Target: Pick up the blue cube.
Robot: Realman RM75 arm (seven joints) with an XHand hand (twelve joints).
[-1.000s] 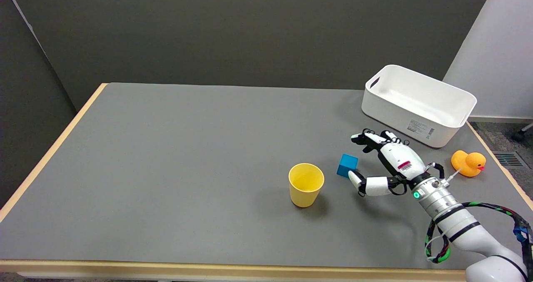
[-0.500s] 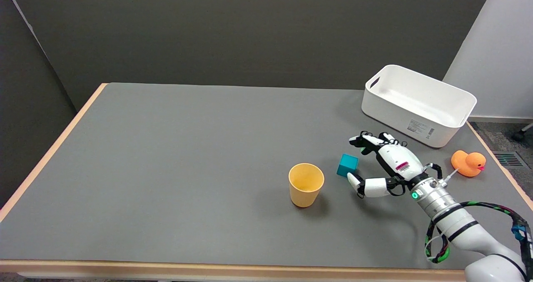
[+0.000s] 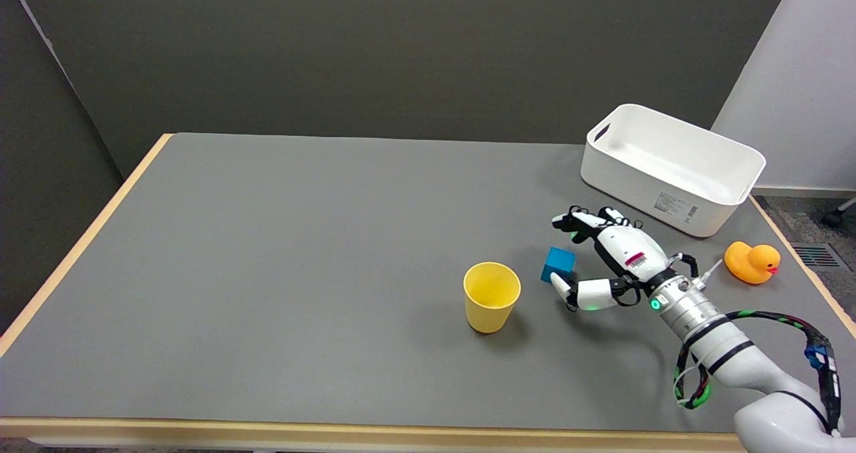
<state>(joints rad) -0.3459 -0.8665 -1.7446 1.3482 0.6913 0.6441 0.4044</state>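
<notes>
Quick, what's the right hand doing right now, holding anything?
Right hand: open, fingers spread around the blue cube, which sits on the table; not gripped yet.

White robot arm [image 3: 735, 363] with black bands, a silver wrist ring with green light, and a multicoloured cable looping at 5 o'clock; black-and-white hand [image 3: 612, 262] bearing a pink label.

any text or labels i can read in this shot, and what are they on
None can be read.
White label on the near wall of the white bin: dark print, too small to read.
Pink-and-white sticker on the back of the right hand: too small to read.
</notes>
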